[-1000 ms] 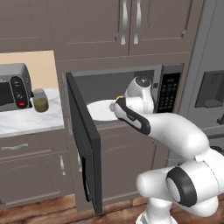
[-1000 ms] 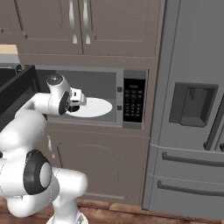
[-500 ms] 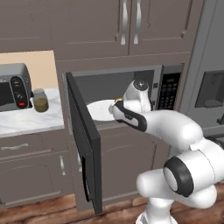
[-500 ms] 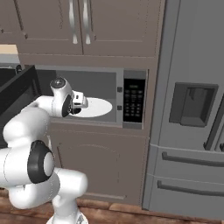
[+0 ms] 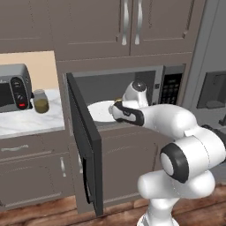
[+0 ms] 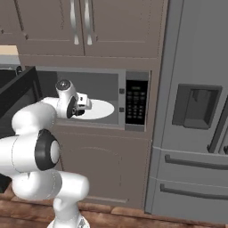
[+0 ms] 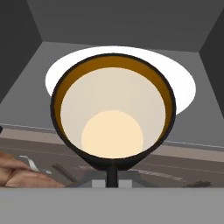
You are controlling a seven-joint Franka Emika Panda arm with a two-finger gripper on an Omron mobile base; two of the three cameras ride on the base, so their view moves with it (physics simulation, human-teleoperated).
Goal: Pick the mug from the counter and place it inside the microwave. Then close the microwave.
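I have the mug (image 7: 113, 114) pinched in the gripper (image 5: 118, 106) at the microwave (image 6: 111, 82) mouth above the turntable plate (image 7: 186, 85), so setting it down and shutting the door (image 5: 86, 145) remain.

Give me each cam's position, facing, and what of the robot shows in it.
Left base view: behind the arm to its left, facing the open microwave; arm rises lower right, reaching toward the turntable.
Right base view: behind-right, facing the same microwave and a fridge; arm lower left.
Hand view: on the hand, looking into the mug, which hangs over the microwave's front edge; two light grey fingertips at bottom, the mug's dark handle between them.
Shared: all see the turntable.
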